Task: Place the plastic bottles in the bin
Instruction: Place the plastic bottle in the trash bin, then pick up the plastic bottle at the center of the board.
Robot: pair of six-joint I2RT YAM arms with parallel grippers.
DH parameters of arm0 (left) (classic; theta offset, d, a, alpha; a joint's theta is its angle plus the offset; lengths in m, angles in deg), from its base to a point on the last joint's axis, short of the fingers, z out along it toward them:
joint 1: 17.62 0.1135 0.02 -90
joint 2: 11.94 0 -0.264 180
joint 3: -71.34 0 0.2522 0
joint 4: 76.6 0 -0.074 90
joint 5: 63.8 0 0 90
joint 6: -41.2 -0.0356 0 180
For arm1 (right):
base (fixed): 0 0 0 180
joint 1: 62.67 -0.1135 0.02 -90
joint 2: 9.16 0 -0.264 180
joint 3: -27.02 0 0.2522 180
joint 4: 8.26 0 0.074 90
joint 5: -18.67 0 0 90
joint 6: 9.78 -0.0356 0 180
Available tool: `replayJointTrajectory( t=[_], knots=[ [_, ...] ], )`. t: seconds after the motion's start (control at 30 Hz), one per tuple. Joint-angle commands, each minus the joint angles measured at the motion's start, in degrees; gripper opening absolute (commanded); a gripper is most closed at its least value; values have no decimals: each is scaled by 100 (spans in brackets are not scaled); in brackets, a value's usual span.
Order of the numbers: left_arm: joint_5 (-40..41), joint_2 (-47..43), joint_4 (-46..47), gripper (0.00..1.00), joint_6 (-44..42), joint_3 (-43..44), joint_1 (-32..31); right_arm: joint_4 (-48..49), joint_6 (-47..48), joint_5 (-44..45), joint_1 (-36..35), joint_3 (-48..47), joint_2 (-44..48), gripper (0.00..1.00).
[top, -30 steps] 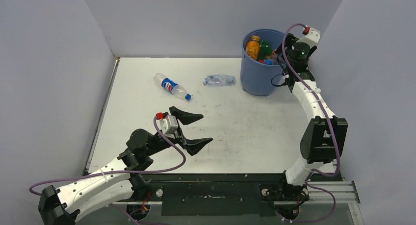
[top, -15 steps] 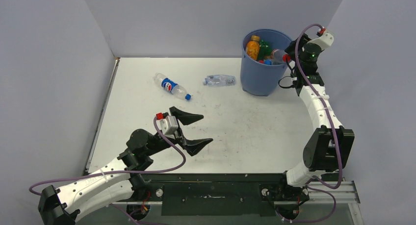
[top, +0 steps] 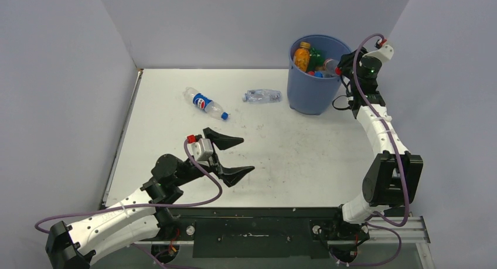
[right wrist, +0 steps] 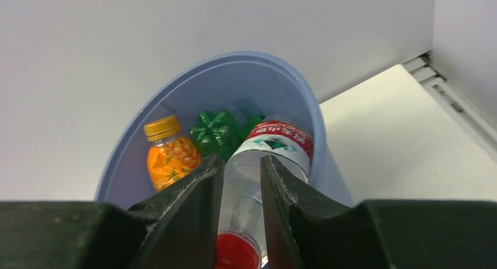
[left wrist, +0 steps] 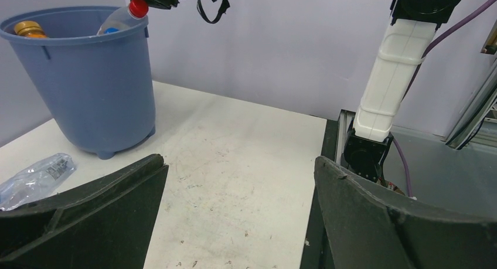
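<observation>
The blue bin [top: 313, 99] stands at the back right of the table and holds several plastic bottles. Among them are an orange juice bottle [right wrist: 170, 155] and a green one [right wrist: 217, 134]. A clear bottle with a red label [right wrist: 275, 143] leans against the inner rim, red cap up. My right gripper [right wrist: 242, 160] hovers just outside that rim [top: 344, 63]. Its fingers stand a narrow gap apart and that bottle shows through the gap, beyond them. A blue-labelled bottle [top: 205, 104] and a crushed clear bottle [top: 262, 96] lie on the table. My left gripper [top: 247, 154] hangs wide open and holds nothing.
Grey walls close in the table on the left, back and right. The bin [left wrist: 88, 87] sits close to the right wall, with the crushed bottle [left wrist: 35, 178] just left of its foot. The right arm [left wrist: 392, 75] rises along the table's right edge.
My right gripper has drawn back from over the bin to just outside its right rim, its fingers closing. The red-capped bottle now leans on the rim. The left arm has not moved.
</observation>
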Motion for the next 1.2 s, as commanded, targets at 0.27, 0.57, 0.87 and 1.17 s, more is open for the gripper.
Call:
replayJointTrajectory(
  t=[0.27,0.57,0.87,1.17],
  knots=[
    [68,24,33,96,-63,172,-44,471,-576,-904,-20,41,304,45],
    [1282,56,-428,96,-119,289,-53,251,-820,-510,-334,-432,1046,70],
    [4366,605,-2631,96,132,1330,-24,799,-436,-555,-2096,1590,2978,70],
    [3708,1748,-2838,96,2743,1662,1855,922,-390,86,-3311,3804,3716,76]
  ],
)
